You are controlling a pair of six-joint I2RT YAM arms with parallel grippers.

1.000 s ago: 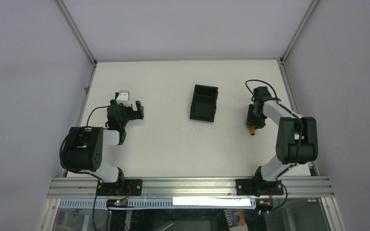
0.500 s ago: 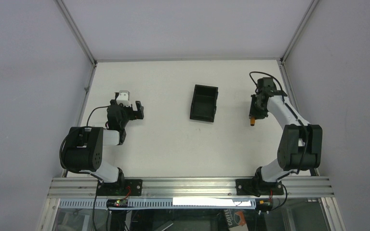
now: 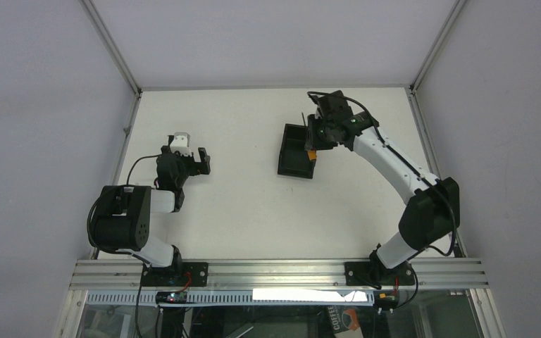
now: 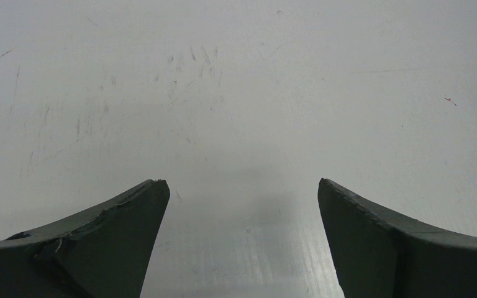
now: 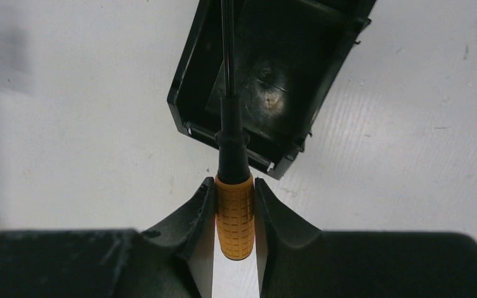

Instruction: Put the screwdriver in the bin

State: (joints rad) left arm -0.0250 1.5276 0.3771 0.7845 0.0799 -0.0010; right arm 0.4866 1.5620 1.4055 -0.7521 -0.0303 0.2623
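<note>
White flat tabletop [image 3: 239, 211], bare on all sides of the small black rectangular plastic open-top bin [image 3: 292, 160], which stands near its middle, well apart from the metal frame rails at the edges.

The right gripper [image 5: 235, 186] reaches over the bin's right side, jaws clamped on the small screwdriver [image 5: 235, 217]. The left gripper [image 4: 241, 183] hangs well to the left over bare table, fingers spread wide and holding nothing. The screwdriver's short orange handle is grid-textured, with a black collar; its thin dark shaft crosses the bin's near rim and runs over the interior.
</note>
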